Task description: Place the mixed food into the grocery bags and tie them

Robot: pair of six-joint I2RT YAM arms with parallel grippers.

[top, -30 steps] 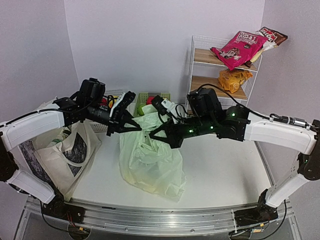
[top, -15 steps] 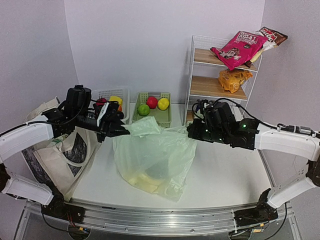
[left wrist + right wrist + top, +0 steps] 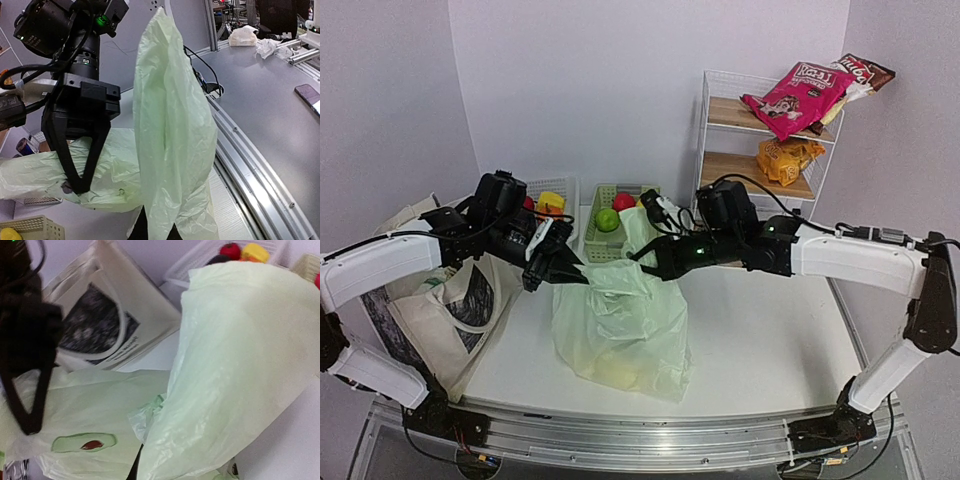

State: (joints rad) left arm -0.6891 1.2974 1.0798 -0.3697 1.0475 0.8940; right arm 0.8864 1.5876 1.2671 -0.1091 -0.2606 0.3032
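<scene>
Top view: pale-green plastic bag (image 3: pixel 620 335) slumped mid-worktop (image 3: pixel 760 330); the film is thin and crinkled, with something yellow showing through low down. Left end effector (image 3: pixel 575 280) is pinched on the bag's left edge. Right end effector (image 3: pixel 638 258) is pinched on an upstanding flap. Cream canvas tote (image 3: pixel 435 315) sags at the left.

Left wrist: a tall wrinkled translucent strip (image 3: pixel 170 130) rises from its own closed jaws. The right fingers meet in a V on the film.

Right wrist: smooth film fold, avocado print (image 3: pixel 85 442), left fingers V-closed.

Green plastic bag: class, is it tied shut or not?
Untied: the plastic bag shows no knot; the left gripper and right gripper each hold a separate flap of it.
</scene>
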